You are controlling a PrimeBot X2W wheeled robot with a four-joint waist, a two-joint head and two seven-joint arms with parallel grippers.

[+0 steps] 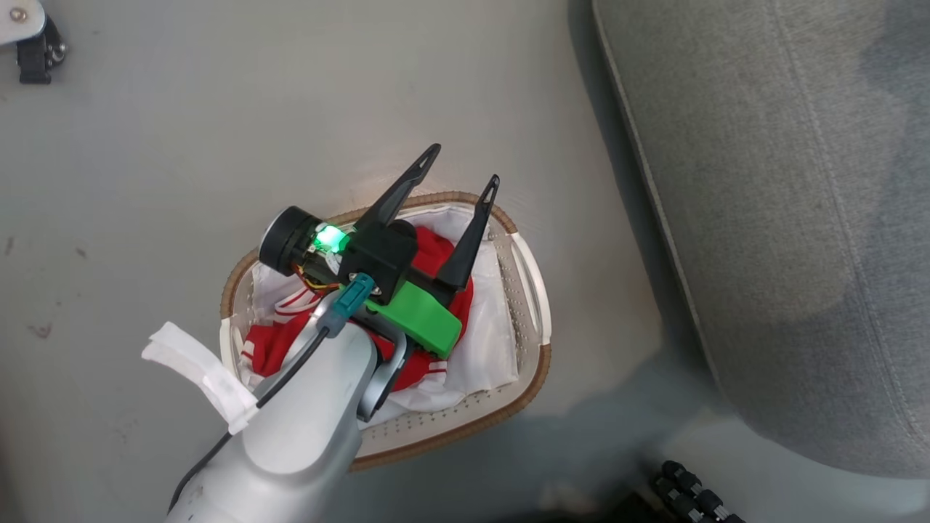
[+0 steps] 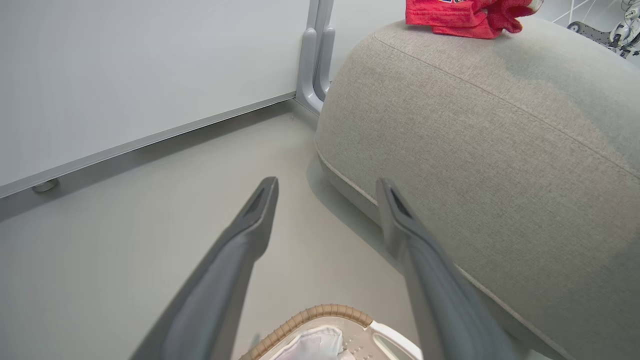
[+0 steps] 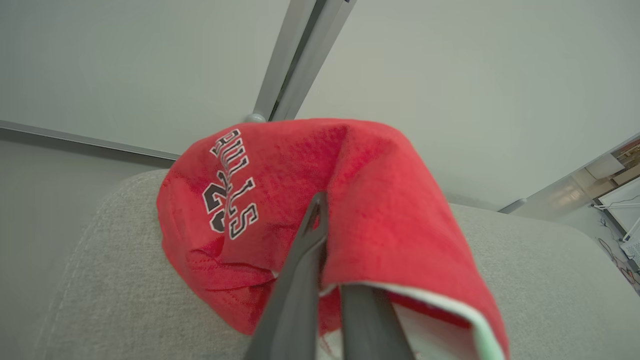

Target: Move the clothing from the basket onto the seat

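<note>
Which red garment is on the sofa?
The lettered red garment, pinched by the right gripper on the grey seat; the white-striped red garment lies in the basket beneath the open left gripper.

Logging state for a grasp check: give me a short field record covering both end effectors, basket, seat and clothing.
left end effector: open, empty, above basket
right end effector: shut on lettered red garment
lettered red garment: resting on seat, not yet released
basket contents: red clothing with white striped trim, on white liner
basket position: on floor, beside seat
task status: part done, clothing left in basket
</note>
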